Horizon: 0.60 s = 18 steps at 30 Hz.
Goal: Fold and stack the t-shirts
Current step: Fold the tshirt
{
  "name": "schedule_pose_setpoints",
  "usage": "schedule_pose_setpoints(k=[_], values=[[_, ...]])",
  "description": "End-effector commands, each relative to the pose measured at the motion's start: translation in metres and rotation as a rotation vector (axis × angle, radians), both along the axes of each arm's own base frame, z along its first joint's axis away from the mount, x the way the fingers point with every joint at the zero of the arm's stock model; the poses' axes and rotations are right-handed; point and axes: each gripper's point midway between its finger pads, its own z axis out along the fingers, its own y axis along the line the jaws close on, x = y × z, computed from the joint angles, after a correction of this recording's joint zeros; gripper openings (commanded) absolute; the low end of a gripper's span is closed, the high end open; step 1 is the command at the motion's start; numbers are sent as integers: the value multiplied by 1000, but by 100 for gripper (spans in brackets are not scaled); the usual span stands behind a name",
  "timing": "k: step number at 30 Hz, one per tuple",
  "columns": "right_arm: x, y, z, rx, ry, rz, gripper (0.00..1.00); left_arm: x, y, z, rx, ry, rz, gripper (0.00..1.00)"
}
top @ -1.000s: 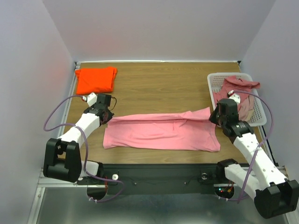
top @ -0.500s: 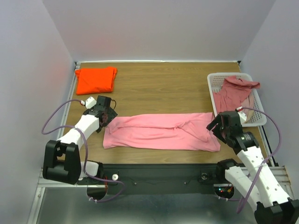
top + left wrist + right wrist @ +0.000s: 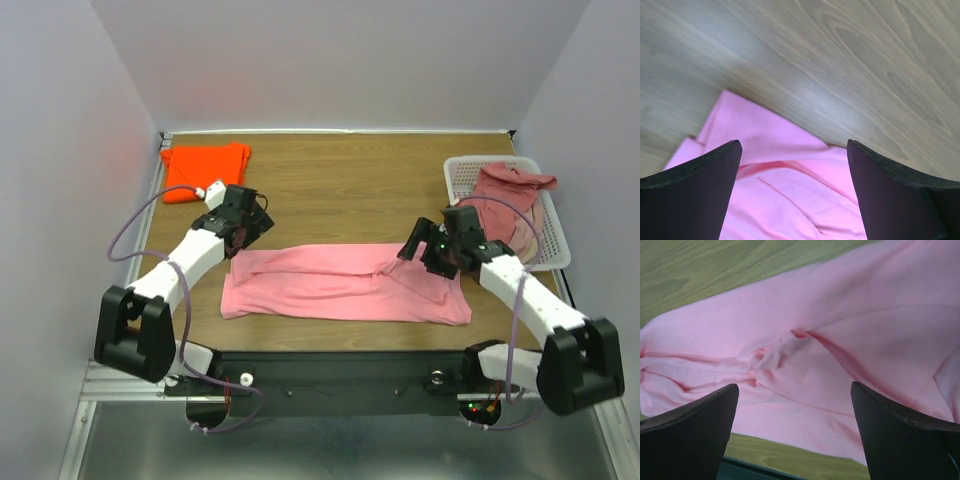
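A bubblegum pink t-shirt (image 3: 345, 283) lies folded into a long band across the near part of the table, wrinkled near its right end. My left gripper (image 3: 250, 228) hovers open over its far left corner, with pink cloth (image 3: 790, 200) and bare wood under the jaws and nothing between them. Over the band's right part my right gripper (image 3: 415, 250) is open too, the creased pink t-shirt (image 3: 840, 330) below it. An orange t-shirt (image 3: 205, 170) lies folded at the far left. A dusty rose t-shirt (image 3: 505, 195) is heaped in the basket.
The white mesh basket (image 3: 455, 185) stands at the right edge of the table, just behind my right arm. The table's near edge (image 3: 765, 467) shows just past the pink band. Grey walls close in the table on three sides.
Both grippers have opened and let go of the pink shirt, which now lies flat in its fold. The left gripper rose toward the far right; the right gripper swung left over the shirt.
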Motion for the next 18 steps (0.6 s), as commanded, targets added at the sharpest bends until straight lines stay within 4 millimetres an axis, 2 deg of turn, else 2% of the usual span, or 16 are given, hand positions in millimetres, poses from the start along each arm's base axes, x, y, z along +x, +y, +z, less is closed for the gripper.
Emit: schedule_pose_setpoints(k=[1, 3, 4, 5, 9, 13, 15, 16, 18], values=[[48, 21, 16, -18, -123, 86, 100, 12, -23, -19, 3, 49, -86, 98], [62, 27, 16, -15, -142, 89, 100, 12, -24, -32, 13, 78, -98, 98], [66, 30, 10, -15, -131, 99, 100, 9, -23, -44, 23, 110, -98, 98], [69, 34, -2, -21, -106, 109, 100, 9, -23, -48, 26, 119, -100, 98], [73, 44, -28, -37, -48, 128, 100, 2, -20, -67, 45, 164, -101, 98], [60, 57, -42, -53, -16, 175, 100, -10, -10, -87, 77, 213, -84, 98], [51, 63, -42, -38, -8, 198, 100, -14, -5, -92, 84, 230, -72, 98], [45, 69, -36, -9, -16, 222, 100, -16, -2, -96, 89, 242, -68, 98], [24, 77, -36, 44, 10, 260, 100, -19, 4, -100, 97, 258, -51, 98]])
